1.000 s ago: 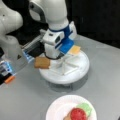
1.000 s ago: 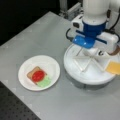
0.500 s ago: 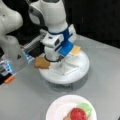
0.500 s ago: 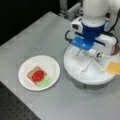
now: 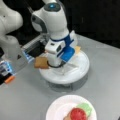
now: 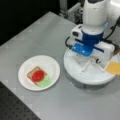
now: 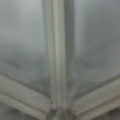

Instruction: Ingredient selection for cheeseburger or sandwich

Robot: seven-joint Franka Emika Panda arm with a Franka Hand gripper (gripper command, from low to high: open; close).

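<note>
The sandwich so far (image 6: 38,77) lies on the white paper plate (image 6: 51,65) near the worktop's (image 6: 37,35) front edge: toast beneath, a red disc and a green disc on top. A spare toast square (image 5: 41,62) and a cheese square (image 6: 114,68) sit at opposite rims of the divided white tray (image 5: 80,71). These pieces look light, stiff and thin, best pinched across their edges. The hand (image 5: 55,63) hangs low over the tray's centre; it is open and holds nothing. Only the wrist view shows the tray's dividers (image 7: 57,50) close below, no piece between.
</note>
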